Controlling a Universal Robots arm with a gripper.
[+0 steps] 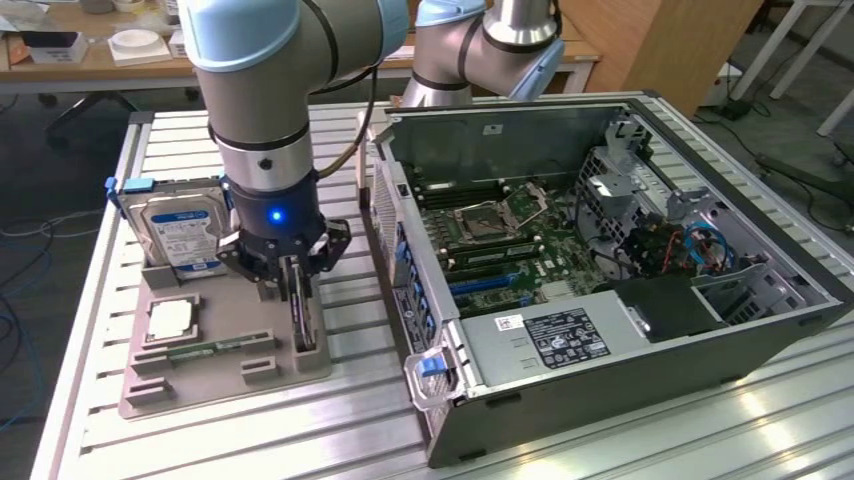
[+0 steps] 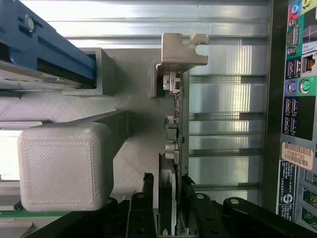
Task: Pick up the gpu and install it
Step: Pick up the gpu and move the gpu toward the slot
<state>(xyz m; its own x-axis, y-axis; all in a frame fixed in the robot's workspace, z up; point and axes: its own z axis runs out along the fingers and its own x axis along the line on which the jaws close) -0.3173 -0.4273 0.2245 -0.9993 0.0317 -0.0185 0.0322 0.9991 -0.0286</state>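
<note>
In the exterior view the gripper (image 1: 296, 288) is down over the grey holder (image 1: 214, 378) on the desk (image 1: 267, 445), clamped on the gpu (image 1: 306, 328), which stands on edge in its slot beside the open computer case (image 1: 601, 370). The pick-up looks to be the step in hand. In the wrist view the jaws flank both faces of the gpu (image 2: 174, 124), with its bracket (image 2: 181, 49) at the far end. Lifting would call for a straight pull out of the slot.

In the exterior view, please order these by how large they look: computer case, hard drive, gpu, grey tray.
1. computer case
2. grey tray
3. hard drive
4. gpu, seen nearly edge-on, so it looks smaller than it may be
</note>
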